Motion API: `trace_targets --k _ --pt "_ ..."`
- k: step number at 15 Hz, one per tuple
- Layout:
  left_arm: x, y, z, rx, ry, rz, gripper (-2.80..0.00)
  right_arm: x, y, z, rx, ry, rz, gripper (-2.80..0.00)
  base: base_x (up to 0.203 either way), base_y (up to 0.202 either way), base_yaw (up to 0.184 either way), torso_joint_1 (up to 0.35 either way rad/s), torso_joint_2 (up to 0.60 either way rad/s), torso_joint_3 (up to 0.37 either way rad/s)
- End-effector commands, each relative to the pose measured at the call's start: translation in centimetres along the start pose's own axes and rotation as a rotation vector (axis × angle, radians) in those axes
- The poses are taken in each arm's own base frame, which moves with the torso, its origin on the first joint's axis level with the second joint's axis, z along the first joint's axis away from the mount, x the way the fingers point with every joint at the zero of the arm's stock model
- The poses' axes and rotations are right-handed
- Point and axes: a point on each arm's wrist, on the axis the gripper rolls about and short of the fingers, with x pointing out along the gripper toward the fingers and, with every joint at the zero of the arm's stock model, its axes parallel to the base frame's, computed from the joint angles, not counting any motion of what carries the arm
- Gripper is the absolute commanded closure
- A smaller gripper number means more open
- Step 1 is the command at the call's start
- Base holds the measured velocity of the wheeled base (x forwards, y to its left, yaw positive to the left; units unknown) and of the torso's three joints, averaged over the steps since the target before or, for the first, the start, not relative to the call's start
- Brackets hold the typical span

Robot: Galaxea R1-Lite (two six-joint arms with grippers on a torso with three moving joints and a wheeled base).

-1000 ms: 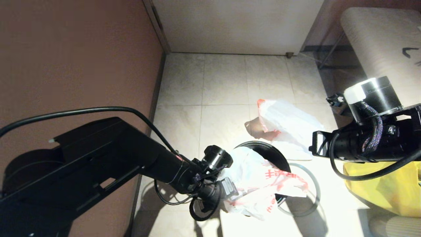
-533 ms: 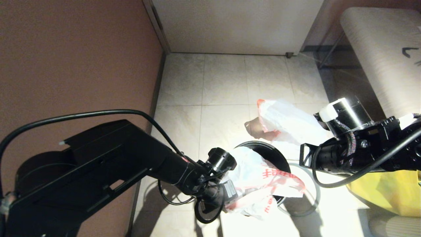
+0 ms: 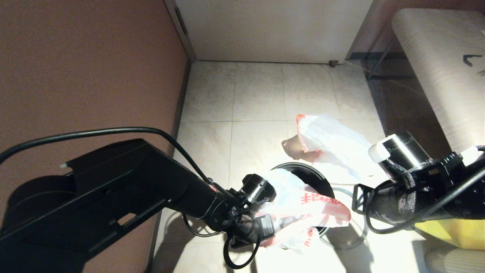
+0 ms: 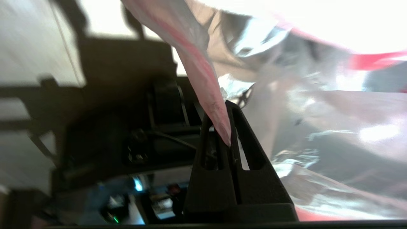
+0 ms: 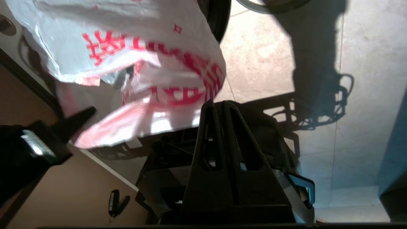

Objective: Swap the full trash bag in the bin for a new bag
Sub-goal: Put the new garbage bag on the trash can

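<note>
The bin stood on the tiled floor just below the middle of the head view, its dark mouth partly covered by the new bag, which draped across the near-left part of the opening and spilled over the rim toward the bottom of the frame. What lay inside the bin could not be made out. A thin grey hoop showed on the floor just right of the bin, partly hidden by the right arm.

The full trash bag lay on the floor just beyond the bin, up and to the right of it, a pink-red tip at its upper left end. A yellow bag showed at the lower right edge.

The left tool sat at the bottom centre of the head view, at the new bag's left edge. In the left wrist view its two fingers were pressed together on a pink strip of that bag.

The right tool hung right of the bin. In the right wrist view its fingers were closed together with nothing between them, just short of the new bag's red-printed side.
</note>
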Motion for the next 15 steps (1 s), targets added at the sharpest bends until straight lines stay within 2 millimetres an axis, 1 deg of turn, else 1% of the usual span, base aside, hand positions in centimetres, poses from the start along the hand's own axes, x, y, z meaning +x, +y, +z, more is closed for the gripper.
trace_targets --k 1,3,4,5,7,8,9,11,13,14,15 --pt "-2.8 -1.2 0.2 0.068 -0.107 -0.003 0.00 -1.6 -1.1 -0.9 0.005 -0.005 0.008 -2.80 0.000 0.000 0.000 0.000 0.00 0.000" --pt "-2.9 -1.0 -1.3 0.135 -0.134 0.068 0.00 -1.9 -1.6 -2.8 -0.041 0.033 0.002 -2.80 0.000 0.000 0.000 0.000 0.00 0.000" --pt "-3.1 -0.9 -2.4 0.174 -0.140 0.088 0.00 -1.8 -1.9 -3.2 -0.043 0.046 -0.009 -2.80 0.000 0.000 0.000 0.000 0.00 0.000" --pt "-3.5 -1.1 -3.2 0.205 -0.145 0.090 0.00 -1.7 -2.3 -3.4 -0.039 0.052 -0.020 -2.80 0.000 0.000 0.000 0.000 0.00 0.000" --pt "-3.5 -1.1 -4.8 0.247 -0.133 0.092 0.00 -1.2 -2.4 -3.6 -0.029 0.072 -0.029 -2.80 0.000 0.000 0.000 0.000 0.00 0.000" --pt "-3.3 -0.9 -5.3 0.267 -0.128 0.096 0.00 -0.3 -2.2 -3.7 -0.009 0.098 -0.039 -2.80 0.000 0.000 0.000 0.000 0.00 0.000" --pt "-3.1 -0.6 -5.7 0.289 -0.128 0.095 0.00 0.4 -1.9 -3.7 0.016 0.129 -0.031 -2.80 0.000 0.000 0.000 0.000 0.00 0.000" --pt "-2.6 -0.2 -6.1 0.313 -0.141 0.083 0.00 1.2 -1.1 -2.9 0.058 0.135 0.075 -2.80 0.000 0.000 0.000 0.000 0.00 0.000" --pt "-2.5 0.3 -6.6 0.341 -0.126 0.096 0.00 2.7 -0.4 -2.2 0.072 0.137 0.085 -2.80 0.000 0.000 0.000 0.000 0.00 0.000" --pt "-2.5 0.4 -6.9 0.353 -0.123 0.095 0.00 2.8 0.0 -1.9 0.086 0.132 0.094 -2.80 0.000 0.000 0.000 0.000 0.00 0.000" --pt "-2.5 0.6 -7.2 0.384 -0.123 0.094 0.00 2.4 0.1 -1.7 0.091 0.122 0.106 -2.80 0.000 0.000 0.000 0.000 0.00 0.000"
